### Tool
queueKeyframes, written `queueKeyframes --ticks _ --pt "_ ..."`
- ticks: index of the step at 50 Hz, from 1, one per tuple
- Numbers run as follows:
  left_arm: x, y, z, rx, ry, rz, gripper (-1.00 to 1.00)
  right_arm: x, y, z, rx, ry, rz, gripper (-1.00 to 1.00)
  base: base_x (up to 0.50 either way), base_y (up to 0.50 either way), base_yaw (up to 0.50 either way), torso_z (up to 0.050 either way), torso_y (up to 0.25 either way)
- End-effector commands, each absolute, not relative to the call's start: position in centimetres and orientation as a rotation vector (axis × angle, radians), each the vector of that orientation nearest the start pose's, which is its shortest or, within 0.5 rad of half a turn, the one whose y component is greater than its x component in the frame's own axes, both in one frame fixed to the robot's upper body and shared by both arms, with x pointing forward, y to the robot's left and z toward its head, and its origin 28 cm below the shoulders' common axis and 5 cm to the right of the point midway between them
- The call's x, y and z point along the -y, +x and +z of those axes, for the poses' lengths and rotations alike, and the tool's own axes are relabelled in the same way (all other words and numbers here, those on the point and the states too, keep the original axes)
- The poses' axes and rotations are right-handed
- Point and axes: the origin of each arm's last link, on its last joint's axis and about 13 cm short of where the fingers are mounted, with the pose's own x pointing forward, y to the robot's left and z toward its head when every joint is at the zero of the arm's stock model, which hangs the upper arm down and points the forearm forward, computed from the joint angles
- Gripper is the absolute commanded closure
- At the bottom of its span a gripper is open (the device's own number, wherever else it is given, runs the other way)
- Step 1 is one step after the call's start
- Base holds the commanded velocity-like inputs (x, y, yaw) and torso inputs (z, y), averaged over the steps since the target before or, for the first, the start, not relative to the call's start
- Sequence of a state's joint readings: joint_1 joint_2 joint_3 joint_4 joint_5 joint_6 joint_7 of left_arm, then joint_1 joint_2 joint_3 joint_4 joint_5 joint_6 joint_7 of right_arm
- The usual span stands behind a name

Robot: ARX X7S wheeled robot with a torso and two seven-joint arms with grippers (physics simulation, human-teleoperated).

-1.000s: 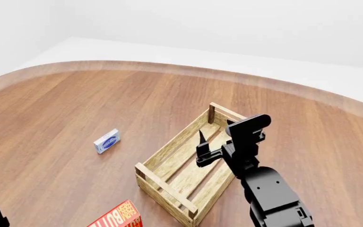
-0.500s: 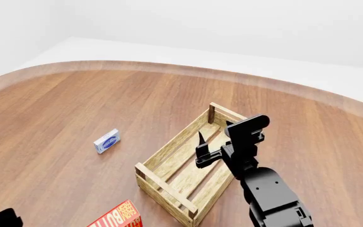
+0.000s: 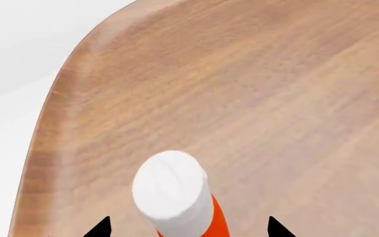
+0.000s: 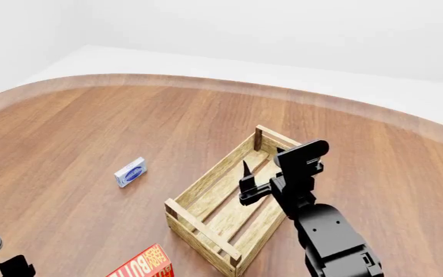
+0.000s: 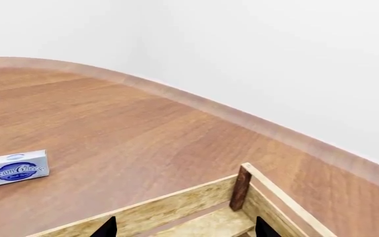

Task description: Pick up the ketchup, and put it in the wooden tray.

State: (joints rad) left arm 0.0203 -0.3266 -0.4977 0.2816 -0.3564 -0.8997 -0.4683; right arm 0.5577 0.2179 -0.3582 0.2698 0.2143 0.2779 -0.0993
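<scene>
Left wrist view shows the ketchup (image 3: pixel 179 202), its white cap (image 3: pixel 170 190) toward the camera, between the left gripper's (image 3: pixel 188 228) spread fingertips (image 3: pixel 100 228), over the wooden table (image 3: pixel 275 98); whether they press it I cannot tell. Head view shows the right gripper (image 4: pixel 246 182) hanging open over the wooden tray (image 4: pixel 206 228), which lies empty. A cream cheese box (image 4: pixel 130 172) lies well left of the tray, a red butter box (image 4: pixel 146 264) near its front corner.

Cream cheese box (image 4: pixel 131 172) flat on table (image 4: pixel 90 127); red box (image 4: pixel 145 264), probably butter.
</scene>
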Motion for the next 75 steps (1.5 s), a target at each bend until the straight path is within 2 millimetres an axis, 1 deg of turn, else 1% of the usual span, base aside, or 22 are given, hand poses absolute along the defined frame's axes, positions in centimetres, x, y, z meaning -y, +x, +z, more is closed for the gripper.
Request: queueKeyframes --ticks 1,7,14,23,24,33,40,44,49,52,59,67,75 --pt "-35.3 17.6 4.3 -0.523 -0.013 0.829 -1.0 10.0 32.2 7.8 -0.068 -0.165 0.337 -1.0 0.0 0.0 0.0 0.0 0.0" --pt "-35.5 18.4 4.1 -0.513 -0.022 0.845 -1.0 10.1 32.2 7.8 -0.071 -0.164 0.335 -1.0 0.0 0.0 0.0 0.0 0.0" --pt "-35.9 19.9 3.6 -0.504 -0.037 0.883 -1.0 10.2 32.1 7.8 -0.073 -0.163 0.328 -1.0 0.0 0.0 0.0 0.0 0.0" --pt "-36.8 22.6 2.7 -0.478 -0.059 0.944 -1.0 10.3 32.1 7.9 -0.072 -0.16 0.318 -1.0 0.0 0.0 0.0 0.0 0.0" --pt "-36.9 22.9 2.6 -0.471 -0.057 0.949 1.0 10.3 32.1 7.9 -0.072 -0.16 0.317 -1.0 0.0 0.0 0.0 0.0 0.0" --pt "-37.0 23.5 3.1 -0.381 -0.055 0.946 1.0 10.5 32.0 7.9 -0.073 -0.156 0.306 -1.0 0.0 0.0 0.0 0.0 0.0" --pt "-36.6 24.1 4.5 -0.316 -0.064 0.904 1.0 10.5 32.0 8.3 -0.062 -0.149 0.296 -1.0 0.0 0.0 0.0 0.0 0.0" --pt "-36.3 25.4 6.1 -0.267 -0.066 0.864 1.0 10.7 31.8 9.2 -0.04 -0.142 0.279 -1.0 0.0 0.0 0.0 0.0 0.003" --pt "-35.4 27.5 8.1 -0.215 -0.045 0.777 1.0 10.9 31.6 10.1 -0.024 -0.149 0.263 -1.0 0.0 0.0 0.0 0.0 0.0" --pt "-34.5 29.6 9.8 -0.191 -0.036 0.683 1.0 11.1 31.4 11.1 -0.005 -0.153 0.246 -1.0 0.0 0.0 0.0 0.0 0.0" --pt "-32.3 33.7 12.6 -0.141 -0.02 0.503 1.0 11.6 31.0 12.8 0.015 -0.168 0.204 -1.0 0.0 0.0 0.0 0.0 0.0" --pt "-29.7 37.6 15.0 -0.093 -0.005 0.328 1.0 12.1 30.9 14.0 0.024 -0.174 0.15 -1.0 0.0 0.0 0.0 0.0 0.0" --pt "-26.6 40.5 16.3 -0.074 0.018 0.165 1.0 12.5 31.1 14.5 0.032 -0.168 0.103 -1.0 0.0 0.0 0.0 0.0 0.001"
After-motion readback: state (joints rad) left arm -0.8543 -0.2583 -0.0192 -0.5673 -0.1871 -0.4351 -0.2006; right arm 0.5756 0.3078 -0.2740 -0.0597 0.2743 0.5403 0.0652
